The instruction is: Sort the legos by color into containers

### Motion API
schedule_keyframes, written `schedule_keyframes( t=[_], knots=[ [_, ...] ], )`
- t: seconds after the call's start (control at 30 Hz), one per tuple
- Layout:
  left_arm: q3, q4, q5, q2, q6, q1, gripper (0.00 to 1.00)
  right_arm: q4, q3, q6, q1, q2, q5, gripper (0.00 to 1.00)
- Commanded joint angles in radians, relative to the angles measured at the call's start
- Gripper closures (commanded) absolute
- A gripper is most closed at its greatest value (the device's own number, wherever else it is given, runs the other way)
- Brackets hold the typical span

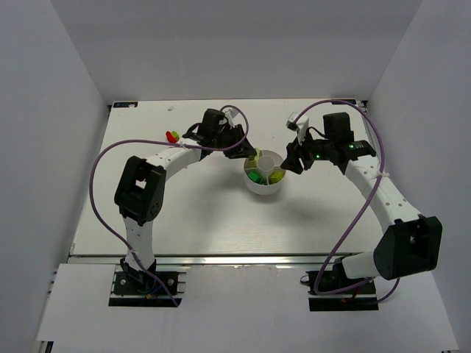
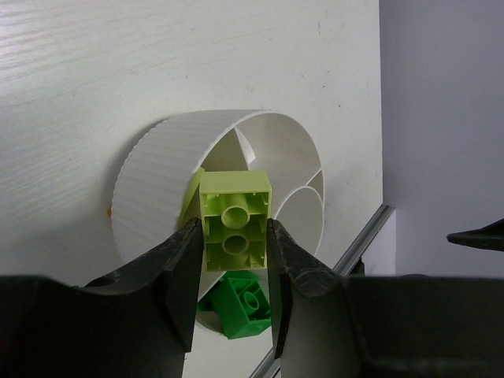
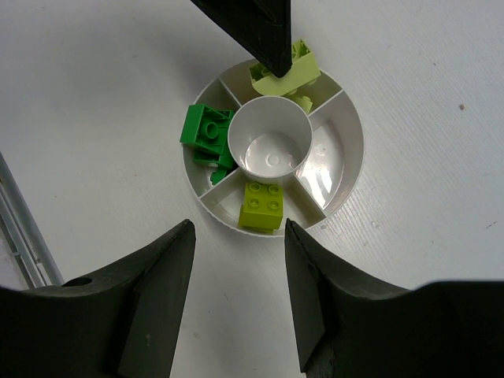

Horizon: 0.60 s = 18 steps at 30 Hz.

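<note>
Left claw (image 2: 233, 244): closed to brick width on a pale green brick (image 2: 235, 211); pinches its two flat sides, hollow underside facing the wrist camera.
Right claw (image 3: 238, 236): half open, holds nothing, hangs just beside the near rim of the dish (image 3: 352, 169).
Held brick, place: above the dish, over the wedge that seems to hold another pale piece already.
Dish, place: middle of the desk (image 1: 184, 213), between the two claws.
Handling: light, stiff, hard plastic; not fragile, but smooth-sided, so probably apt to slip or twist in a loose pinch.
Best hold: probably two opposite flat walls, squarely, studs and hollow side left free, as in the present grip.
Count, dark green bricks (image 3: 206, 132): at least two, piled in one wedge.
Count, lime brick (image 3: 264, 203): one, studs up, alone in its wedge.
Count, pale green: one in the claw, possibly one more beneath it.
Count, loose on the desk: a red brick (image 1: 174, 137) far from the dish, with one yellowish piece touching it.
Centre cup (image 3: 269, 142): one, nothing inside.
Wedges: number hard to fix; at least one looks bare.
</note>
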Motion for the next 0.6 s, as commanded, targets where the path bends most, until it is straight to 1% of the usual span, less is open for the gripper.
schedule_keyframes(
  t=[0.0,0.1,0.2,0.3,0.43,0.5,0.57],
  knots=[
    [0.027,-0.046,-0.009,-0.025,0.042,-0.003,0.63,0.02,-0.006,0.012,-0.006,-0.013,-0.023,0.45],
    [0.025,-0.057,-0.01,-0.028,0.047,-0.003,0.58,0.02,-0.006,0.012,-0.006,-0.011,-0.026,0.45],
    [0.025,-0.066,-0.015,-0.033,0.056,-0.003,0.57,0.02,-0.007,0.012,-0.006,-0.011,-0.028,0.45],
    [0.027,-0.077,-0.03,-0.038,0.064,-0.003,0.5,0.02,-0.01,0.012,-0.006,-0.011,-0.029,0.45],
    [0.036,-0.089,-0.055,-0.048,0.074,-0.003,0.43,0.017,-0.01,0.012,-0.004,-0.011,-0.031,0.45],
    [0.041,-0.098,-0.067,-0.054,0.08,-0.003,0.39,0.018,-0.009,0.012,-0.006,-0.01,-0.029,0.45],
    [0.05,-0.102,-0.074,-0.065,0.084,-0.003,0.38,0.014,-0.01,0.012,-0.006,-0.011,-0.031,0.45]
  ],
)
